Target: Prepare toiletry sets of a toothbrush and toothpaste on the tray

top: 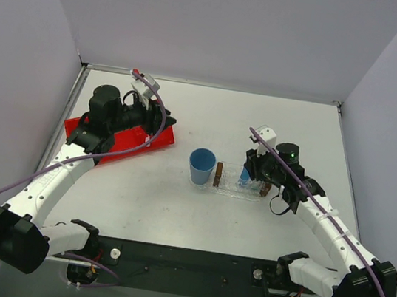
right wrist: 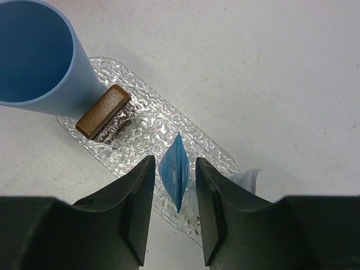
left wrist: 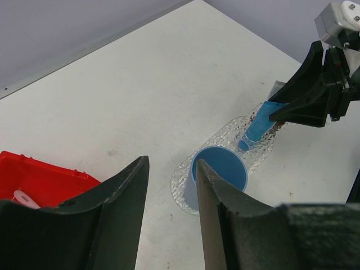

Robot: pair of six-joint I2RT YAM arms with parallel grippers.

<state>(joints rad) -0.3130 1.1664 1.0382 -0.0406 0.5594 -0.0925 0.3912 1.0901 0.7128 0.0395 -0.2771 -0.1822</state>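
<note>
Right gripper (right wrist: 175, 163): fingers part open and opening around the blue toothpaste (right wrist: 173, 175), the tube tilted with its lower end over the clear tray (top: 232, 186). Left gripper (left wrist: 172, 169): fingers moderately apart, holding nothing, by the red bin (left wrist: 50, 180). Blue cup (top: 201, 165): upright, just beside the tray's brown block (right wrist: 104, 111).

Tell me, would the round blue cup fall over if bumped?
Probably, quite easily. The round blue cup looks empty inside, so it is likely light. It is wider at the mouth than at the base, and seems to stand on the bumpy clear mat, so a nudge might tip it.
</note>
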